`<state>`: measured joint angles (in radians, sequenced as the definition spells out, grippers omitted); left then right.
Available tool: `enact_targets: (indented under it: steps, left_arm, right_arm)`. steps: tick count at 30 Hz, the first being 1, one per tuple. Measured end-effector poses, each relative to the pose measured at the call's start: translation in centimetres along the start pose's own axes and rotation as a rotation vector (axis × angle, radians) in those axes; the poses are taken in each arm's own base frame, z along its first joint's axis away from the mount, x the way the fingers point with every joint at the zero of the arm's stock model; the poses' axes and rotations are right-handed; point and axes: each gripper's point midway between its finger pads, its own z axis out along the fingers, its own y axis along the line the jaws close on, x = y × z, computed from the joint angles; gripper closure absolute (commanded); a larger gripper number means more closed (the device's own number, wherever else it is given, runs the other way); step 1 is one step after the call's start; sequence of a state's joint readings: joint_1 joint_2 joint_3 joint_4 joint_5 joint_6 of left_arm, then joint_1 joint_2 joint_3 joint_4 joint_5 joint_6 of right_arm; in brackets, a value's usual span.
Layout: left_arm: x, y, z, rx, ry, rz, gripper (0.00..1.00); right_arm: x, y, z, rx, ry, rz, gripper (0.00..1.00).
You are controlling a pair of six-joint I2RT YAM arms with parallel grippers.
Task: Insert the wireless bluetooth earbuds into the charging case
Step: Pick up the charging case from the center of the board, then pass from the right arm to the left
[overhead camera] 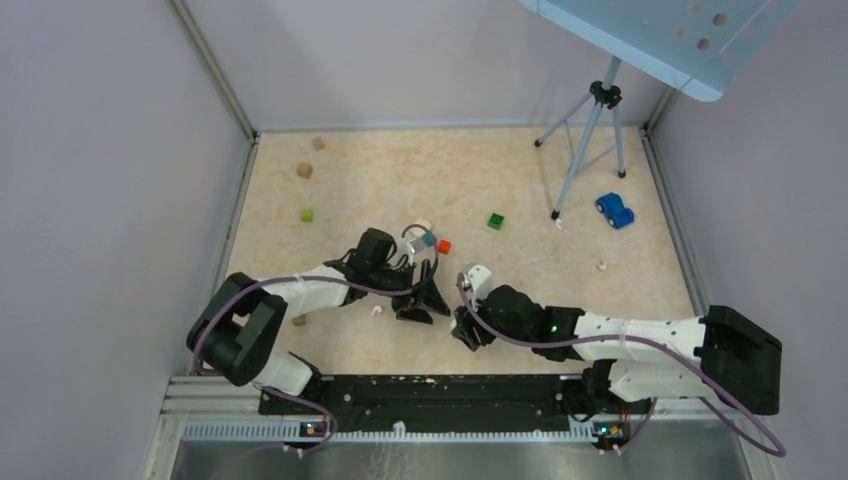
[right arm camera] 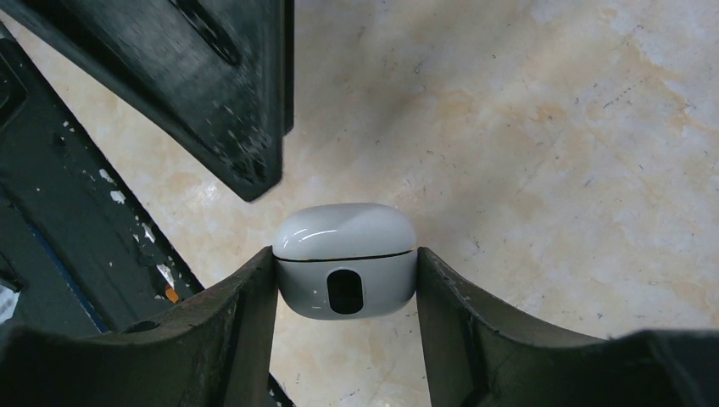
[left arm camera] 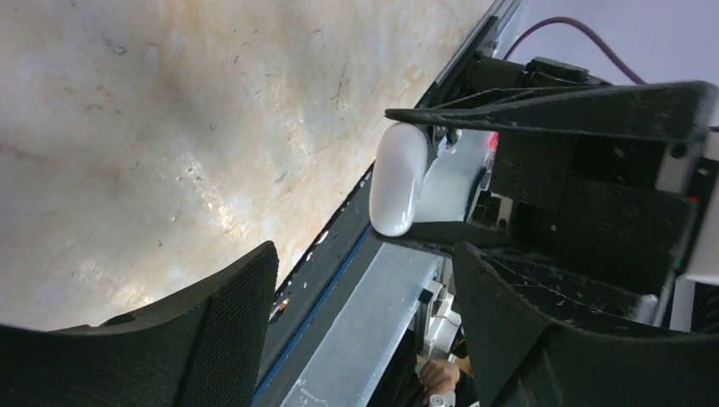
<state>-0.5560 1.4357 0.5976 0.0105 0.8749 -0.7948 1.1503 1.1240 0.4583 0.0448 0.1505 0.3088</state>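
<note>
right gripper (right arm camera: 346, 284): jaws partly closed and clamped on the charging case (right arm camera: 343, 229), one finger on each side
charging case: at the centre-near part of the table (overhead camera: 520, 170), at about 5 o'clock of the left gripper (overhead camera: 420, 303); seems held off the surface; lid seam looks shut
left gripper: jaws apart with nothing between them; one finger is close to the case at its 11 o'clock, no contact visible
earbud (overhead camera: 377, 311): tiny white piece, likely one of the pair, on the table just beside the left gripper at its 9 o'clock
second earbud: too small to pick out for sure
step: judged as getting the lid open; nothing can go in while it is shut
risk 1: the case is smooth and rounded, so prying the lid could twist it or pop it out of the clamp
risk 2: the two sets of fingers are crowded, so a small misaim means finger hits finger
risk 3: the left arm could sweep the earbud away
risk 4: a dropped case could land on the rail (overhead camera: 430, 395) at 6 o'clock, close by
open room: bare table from 7 to 8 o'clock
obstacles: red cube (overhead camera: 444, 246) near at 12 o'clock; tripod (overhead camera: 590, 150) well apart at 1 o'clock
</note>
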Motion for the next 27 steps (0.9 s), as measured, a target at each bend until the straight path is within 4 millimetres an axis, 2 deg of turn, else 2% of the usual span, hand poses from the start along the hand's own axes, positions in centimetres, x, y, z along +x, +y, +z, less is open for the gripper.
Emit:
enact_targets:
  steps: [7, 16, 27]
  left_arm:
    - [-0.1, 0.6, 2.8, -0.056, 0.046, 0.013, 0.3]
    - [-0.1, 0.0, 4.0, -0.057, 0.059, 0.059, 0.39]
    - [0.9, -0.7, 5.3, -0.04, 0.098, 0.099, 0.61]
  right_arm:
    - [0.1, 0.2, 0.0, -0.014, 0.004, -0.014, 0.61]
    - [0.0, 0.3, 0.0, -0.019, 0.004, -0.019, 0.61]
    - [0.8, 0.1, -0.3, -0.015, 0.042, -0.024, 0.6]
